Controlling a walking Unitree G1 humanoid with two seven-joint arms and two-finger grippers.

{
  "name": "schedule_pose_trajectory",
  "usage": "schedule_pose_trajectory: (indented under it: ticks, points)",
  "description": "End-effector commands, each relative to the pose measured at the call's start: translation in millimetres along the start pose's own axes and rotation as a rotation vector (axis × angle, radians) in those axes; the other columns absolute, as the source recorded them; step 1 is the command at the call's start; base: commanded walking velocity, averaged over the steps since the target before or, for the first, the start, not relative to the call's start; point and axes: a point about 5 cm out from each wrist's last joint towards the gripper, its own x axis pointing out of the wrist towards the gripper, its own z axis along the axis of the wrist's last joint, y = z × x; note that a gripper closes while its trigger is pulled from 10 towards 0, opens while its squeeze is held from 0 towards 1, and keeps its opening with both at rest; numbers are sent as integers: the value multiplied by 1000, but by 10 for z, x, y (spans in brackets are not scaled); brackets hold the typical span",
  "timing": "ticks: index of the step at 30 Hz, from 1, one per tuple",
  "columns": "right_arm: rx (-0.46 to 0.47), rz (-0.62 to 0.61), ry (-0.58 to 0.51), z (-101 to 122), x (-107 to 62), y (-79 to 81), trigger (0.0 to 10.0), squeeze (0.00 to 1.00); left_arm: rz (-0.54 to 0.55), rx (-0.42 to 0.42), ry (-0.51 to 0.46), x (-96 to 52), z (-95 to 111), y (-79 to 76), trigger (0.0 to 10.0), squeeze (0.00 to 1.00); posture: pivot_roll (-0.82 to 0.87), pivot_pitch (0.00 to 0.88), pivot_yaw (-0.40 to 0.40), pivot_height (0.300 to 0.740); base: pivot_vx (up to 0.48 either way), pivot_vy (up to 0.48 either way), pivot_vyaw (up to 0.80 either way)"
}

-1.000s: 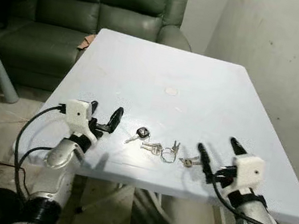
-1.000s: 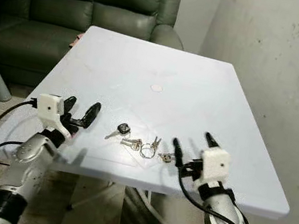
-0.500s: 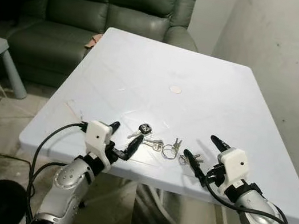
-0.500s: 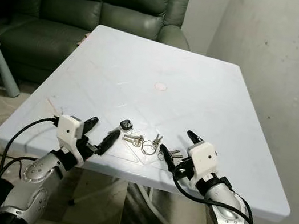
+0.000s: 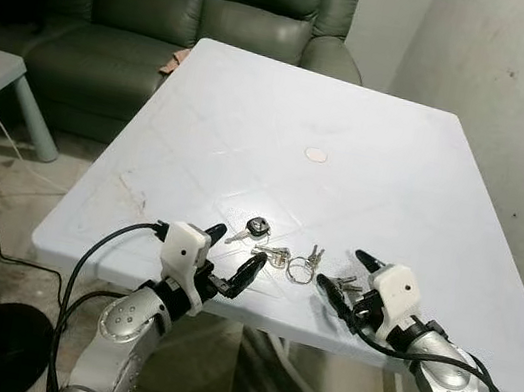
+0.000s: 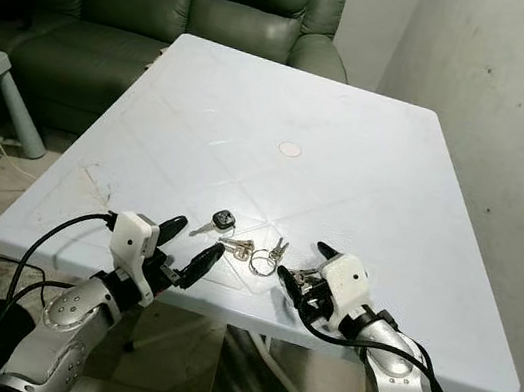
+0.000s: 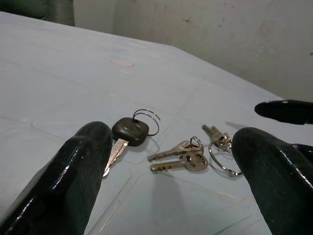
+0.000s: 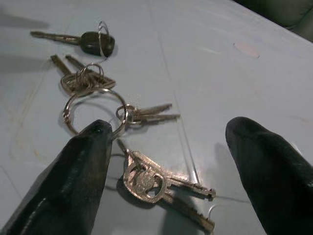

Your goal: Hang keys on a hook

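**A:** Where do you stand?

**B:** You've barely begun. The keys (image 5: 293, 260) lie loose on the white surface (image 5: 369, 164) near its front edge. Your right tool (image 5: 348, 272) is spread just over them; your left tool (image 5: 230, 255) is spread beside them.

**A:** What's left?

**B:** Everything, I'd judge: grasp, lift, find a hook.

Two head cameras look forward and down across a white worktop (image 5: 351, 151) toward a green sofa (image 5: 224, 7). Each wrist camera sits low and close, sighting along its own black fingers (image 7: 73, 171) at the keys (image 8: 146, 181), which all four views share.
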Motion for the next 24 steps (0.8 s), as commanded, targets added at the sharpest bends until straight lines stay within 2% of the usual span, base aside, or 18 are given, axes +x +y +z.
schedule_pose_trajectory:
  ticks: [1,20,21,24]
  points:
    - [-22,4,2,13,-2,-46,0,0,-17,10,5,6,16,-30,10000,0,-12,64,-70,711,0,0,0]
    - [-41,34,-2,-52,8,-45,0,0,-10,13,3,21,48,-21,10000,0,2,56,-73,711,0,0,0]
    - [-43,34,-1,-53,9,-48,431,0,-10,14,3,23,50,-21,10000,0,2,56,-73,711,0,0,0]
    - [-46,37,1,-56,7,-56,0,0,-8,17,2,29,52,-13,10000,0,3,51,-74,711,0,0,0]
